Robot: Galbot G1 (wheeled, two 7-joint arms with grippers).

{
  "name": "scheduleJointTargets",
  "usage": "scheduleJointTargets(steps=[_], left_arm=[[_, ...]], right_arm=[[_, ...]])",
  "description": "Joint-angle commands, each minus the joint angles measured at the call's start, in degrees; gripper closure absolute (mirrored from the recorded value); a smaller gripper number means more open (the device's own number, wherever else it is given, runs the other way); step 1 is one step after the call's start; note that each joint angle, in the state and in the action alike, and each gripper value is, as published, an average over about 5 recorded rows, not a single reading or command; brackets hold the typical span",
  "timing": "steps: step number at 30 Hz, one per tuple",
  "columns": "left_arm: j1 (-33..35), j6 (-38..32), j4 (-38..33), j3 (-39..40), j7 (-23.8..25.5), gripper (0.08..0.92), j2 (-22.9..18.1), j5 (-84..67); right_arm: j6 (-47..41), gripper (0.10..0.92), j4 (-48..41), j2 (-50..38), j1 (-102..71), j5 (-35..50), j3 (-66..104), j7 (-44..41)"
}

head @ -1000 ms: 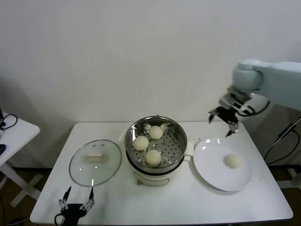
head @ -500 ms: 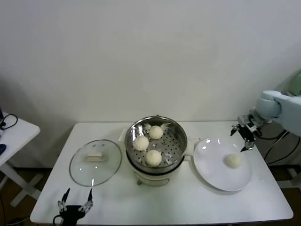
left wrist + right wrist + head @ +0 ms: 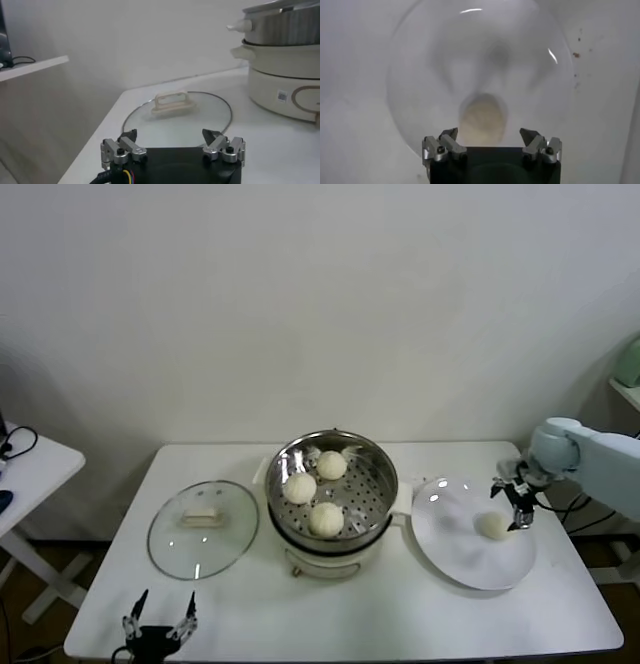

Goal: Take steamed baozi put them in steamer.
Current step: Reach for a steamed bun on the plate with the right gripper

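Three cream-white baozi (image 3: 326, 518) lie in the shiny steel steamer (image 3: 377, 467) at the table's middle. A fourth baozi (image 3: 493, 525) lies on the white plate (image 3: 450, 534) to its right. My right gripper (image 3: 512, 506) is open and hangs just above that baozi, at its far right side. In the right wrist view the baozi (image 3: 483, 120) lies between and beyond the spread fingertips of the gripper (image 3: 489, 135), on the plate (image 3: 420, 75). My left gripper (image 3: 158, 620) is open and empty at the table's front left.
The round glass lid (image 3: 203, 528) with a cream handle lies flat left of the steamer; it also shows in the left wrist view (image 3: 175, 112), with the pot base (image 3: 285, 85) beyond. A small white side table (image 3: 30, 469) stands at far left.
My right gripper has swung right and come down over the plate, now just above the lone baozi. The left arm has hardly moved.
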Motion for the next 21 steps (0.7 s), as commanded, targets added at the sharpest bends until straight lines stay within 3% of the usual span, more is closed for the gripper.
scheduleJointTargets(steps=[1, 14, 21], left_arm=[[0.13, 0.06, -0.2, -0.04, 0.07, 0.177, -0.05, 0.13], [-0.21, 0.07, 0.03, -0.19, 0.08, 0.177, 0.18, -0.07], [-0.38, 0.11, -0.06, -0.33, 0.05, 0.177, 0.1, -0.13]], right_arm=[[-1.38, 0.203, -2.6, 0.57, -8.86, -2.98, 8.04, 1.34], [-1.77, 0.206, -4.23, 1.55, -10.08, -4.13, 9.53, 1.48], [-1.98, 0.287, -4.24, 1.62, -10.37, -4.19, 9.96, 1.43]])
